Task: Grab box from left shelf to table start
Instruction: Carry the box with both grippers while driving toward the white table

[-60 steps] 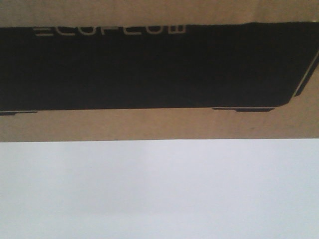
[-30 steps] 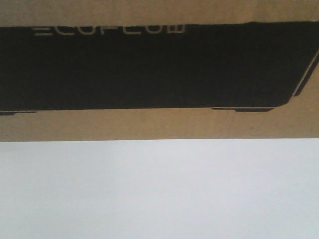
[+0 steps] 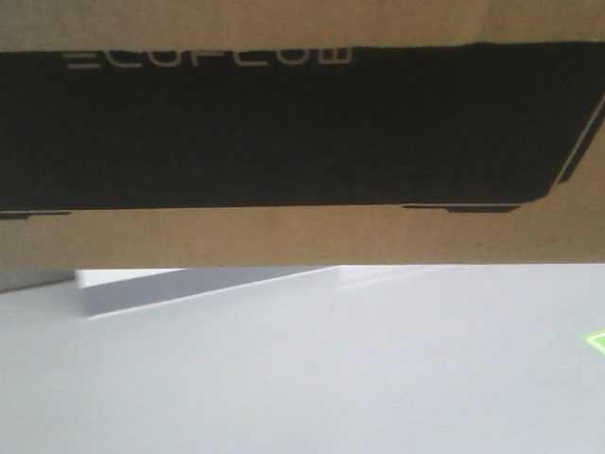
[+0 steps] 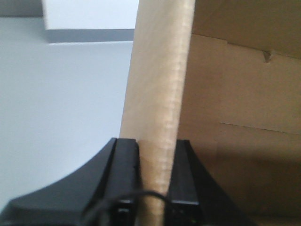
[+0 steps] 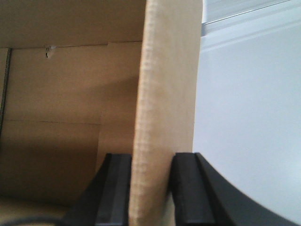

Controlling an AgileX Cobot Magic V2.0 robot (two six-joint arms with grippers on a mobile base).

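Backdrop (image 3: 284, 378) shifted; left claw (image 4: 155, 147), right claw (image 5: 150, 161) pinch box (image 3: 302, 132).

Matte black left gripper (image 4: 156, 143), thin black cable (image 4: 101, 207); black right gripper (image 5: 150, 159).

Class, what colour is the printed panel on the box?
Black, with pale outline lettering, on the brown box; front-facing view shows it best.

A white block (image 3: 113, 277) stands left, a green mark (image 3: 596, 340) right.
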